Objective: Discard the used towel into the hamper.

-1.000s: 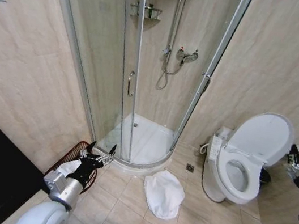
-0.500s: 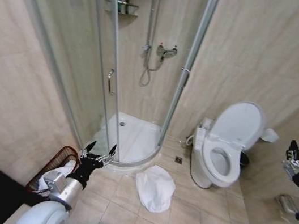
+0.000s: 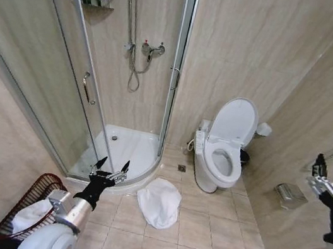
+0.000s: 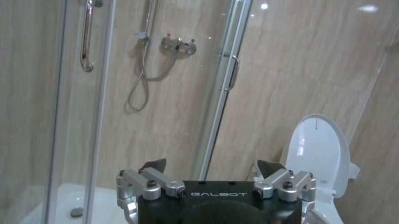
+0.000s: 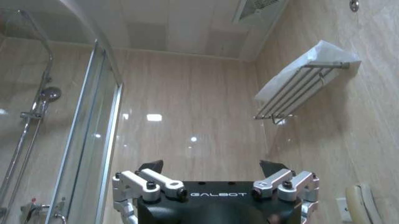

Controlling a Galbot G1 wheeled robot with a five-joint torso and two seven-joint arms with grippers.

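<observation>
A crumpled white towel [image 3: 159, 201] lies on the tiled floor in front of the shower tray. The hamper [image 3: 20, 201], a dark reddish-brown wire basket, stands at the lower left against the wall, with white cloth [image 3: 33, 216] inside it. My left gripper [image 3: 111, 169] is raised between hamper and towel, open and holding nothing; the left wrist view shows its fingers [image 4: 154, 165] spread before the shower door. My right gripper [image 3: 319, 168] is held up at the far right, near the side wall. It is open and empty [image 5: 212, 164].
A glass corner shower [image 3: 118, 145] fills the back left. A white toilet [image 3: 220, 156] with raised lid stands right of it, a floor drain [image 3: 181, 168] between them. A towel rack [image 5: 299, 88] hangs high on the right wall. Open tiles lie in front of the toilet.
The whole picture has shifted left, so the camera has turned right; the right wall now shows. Both arms keep their pose, grippers open. The towel lies where it was.
</observation>
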